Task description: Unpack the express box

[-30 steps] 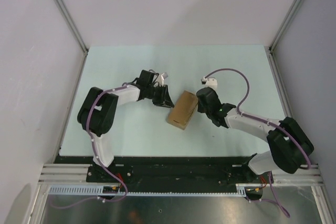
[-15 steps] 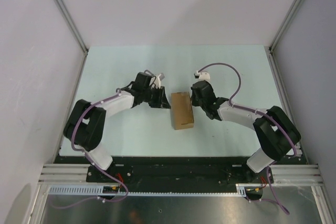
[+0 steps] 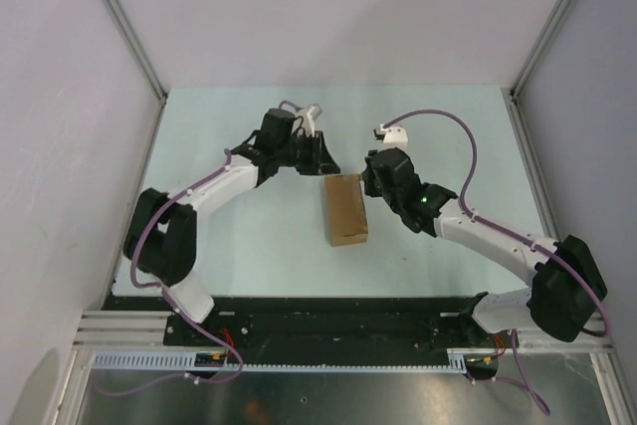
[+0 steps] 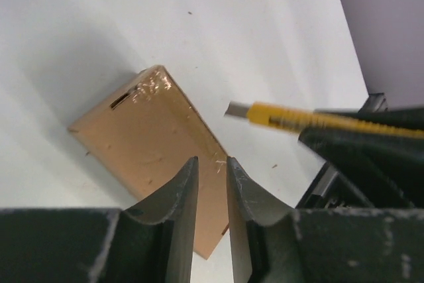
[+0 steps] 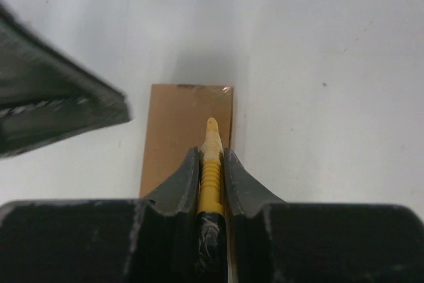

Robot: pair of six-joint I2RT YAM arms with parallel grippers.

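The express box [image 3: 345, 209], a flat brown carton, lies closed on the pale table, long side running near to far. It also shows in the left wrist view [image 4: 146, 137] and the right wrist view [image 5: 173, 137]. My left gripper [image 3: 320, 158] hovers just beyond the box's far left corner; its jaws [image 4: 212, 160] stand a narrow gap apart with nothing between them. My right gripper [image 3: 370, 182] is at the box's far right corner, shut [image 5: 211, 154] on a yellow-and-black utility knife [image 5: 211, 164], whose tip points over the box top. The knife also shows in the left wrist view [image 4: 285, 117].
The table [image 3: 249, 126] is walled by white panels on the left, back and right. A black rail [image 3: 328, 325] with the arm bases runs along the near edge. The purple cable [image 3: 438, 126] arcs above the right wrist.
The box turned from tilted to straight a second ago and has lain still since. My left gripper moved from the box's left side towards its far corner. My right arm stretched out more.
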